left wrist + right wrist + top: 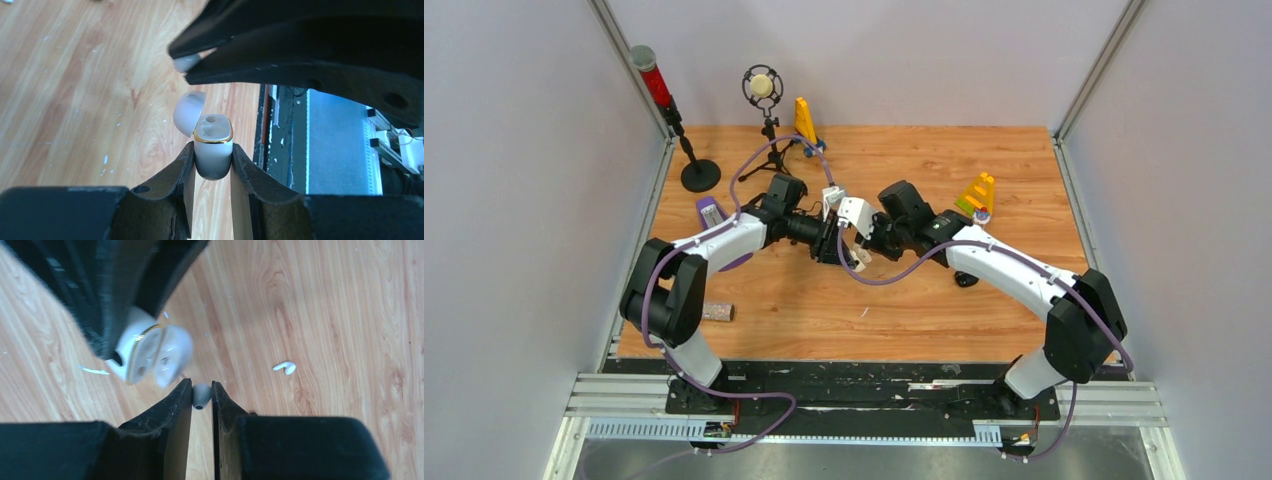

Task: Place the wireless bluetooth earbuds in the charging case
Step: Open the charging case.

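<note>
My left gripper (212, 148) is shut on a white charging case (213, 159) with a gold rim, held above the table. Its lid (188, 112) is open and the sockets face up. My right gripper (201, 386) is shut on a white earbud (201, 396). In the left wrist view that earbud (186, 63) hangs just above and left of the open case. The case also shows in the right wrist view (145, 352). A second white earbud (286, 367) lies on the table. In the top view both grippers meet at mid-table, left (832, 247) and right (862, 250). The black earbuds are partly in view.
A thin white sliver (94, 371) lies on the wood under the case. A small black object (967, 280) sits beside the right arm. A purple item (710, 212), a brown block (717, 311), a microphone stand (764, 95), a red lamp (674, 110) and yellow toys (979, 193) ring the table.
</note>
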Controlling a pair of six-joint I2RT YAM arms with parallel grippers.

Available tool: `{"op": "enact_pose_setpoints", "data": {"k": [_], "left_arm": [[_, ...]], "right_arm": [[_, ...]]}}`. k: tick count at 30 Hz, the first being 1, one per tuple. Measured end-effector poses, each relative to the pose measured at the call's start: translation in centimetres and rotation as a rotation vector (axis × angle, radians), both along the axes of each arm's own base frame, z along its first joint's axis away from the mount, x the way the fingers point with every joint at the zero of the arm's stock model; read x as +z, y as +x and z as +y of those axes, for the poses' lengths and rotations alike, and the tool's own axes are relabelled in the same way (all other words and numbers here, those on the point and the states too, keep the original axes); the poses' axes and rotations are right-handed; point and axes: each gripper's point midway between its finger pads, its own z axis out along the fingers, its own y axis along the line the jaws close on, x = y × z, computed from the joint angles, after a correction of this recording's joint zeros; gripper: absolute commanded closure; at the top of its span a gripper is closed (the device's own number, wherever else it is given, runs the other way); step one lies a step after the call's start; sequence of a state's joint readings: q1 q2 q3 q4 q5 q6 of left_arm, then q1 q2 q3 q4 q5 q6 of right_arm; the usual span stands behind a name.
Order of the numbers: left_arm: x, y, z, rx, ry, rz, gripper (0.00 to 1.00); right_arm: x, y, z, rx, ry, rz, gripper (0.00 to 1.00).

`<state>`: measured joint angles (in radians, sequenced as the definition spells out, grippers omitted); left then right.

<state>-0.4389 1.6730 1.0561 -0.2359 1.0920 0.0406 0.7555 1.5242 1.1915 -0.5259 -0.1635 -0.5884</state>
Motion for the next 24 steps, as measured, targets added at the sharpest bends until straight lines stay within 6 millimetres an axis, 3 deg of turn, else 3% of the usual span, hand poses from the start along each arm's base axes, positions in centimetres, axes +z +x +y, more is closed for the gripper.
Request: {"op": "enact_pose_setpoints", "data": {"k": [11, 20, 24], "left_arm": [[0.5, -0.7, -0.3, -0.033, -0.027, 0.014, 1.0], [0.6, -0.7, -0.3, -0.036, -0.033, 0.01, 1.0], [1.2, -0.6, -0.4, -0.032, -0.048, -0.025, 1.0]], "right_arm": [[0.2, 0.9, -0.5, -0.012, -0.004, -0.025, 0.93], [3.1, 1.5, -1.6, -0.073, 0.056, -0.066, 0.93], [5.2, 3.3, -2.7, -0.166, 0.149, -0.044, 0.92]]}}
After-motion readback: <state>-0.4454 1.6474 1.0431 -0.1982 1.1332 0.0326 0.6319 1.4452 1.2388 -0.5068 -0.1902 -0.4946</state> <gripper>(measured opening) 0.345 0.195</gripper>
